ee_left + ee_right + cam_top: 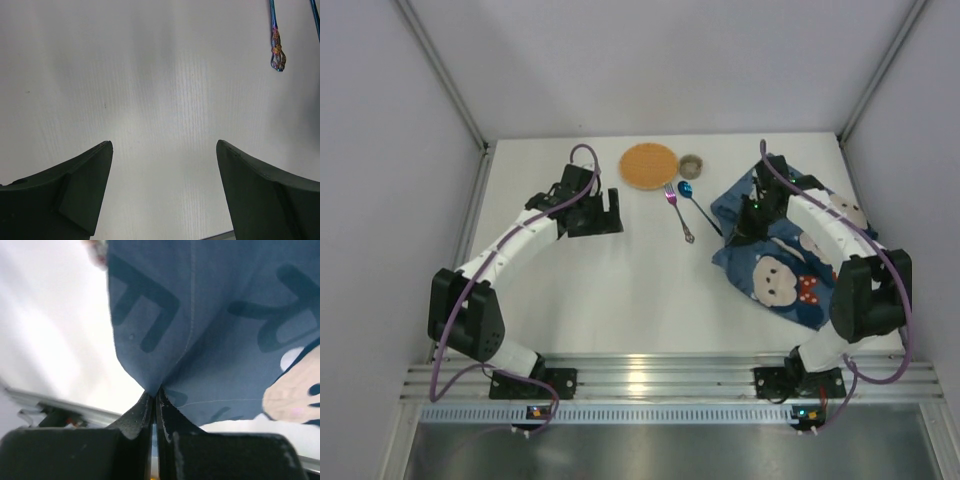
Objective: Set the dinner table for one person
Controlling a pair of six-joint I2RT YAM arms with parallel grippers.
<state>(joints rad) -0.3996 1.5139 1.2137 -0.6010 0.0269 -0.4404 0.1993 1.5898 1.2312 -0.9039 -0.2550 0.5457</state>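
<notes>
Right tool (155, 392) pinching placemat (215, 310), apparently at an edge fold: soft, light cloth, likely to drag and bunch. Left tool (164, 150) spread above bench (150, 75).

The plain white surface (620, 290) carries a round woven plate (648, 165) at its far middle, with a small cup (691, 163) just beside it. A fork (680, 215) and a blue spoon (687, 189) lie nearer, and a rumpled dark blue cartoon-print placemat (782, 275) is on the right.

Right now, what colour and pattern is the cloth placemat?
The placemat is dark blue with cartoon mice; best in top view.
</notes>
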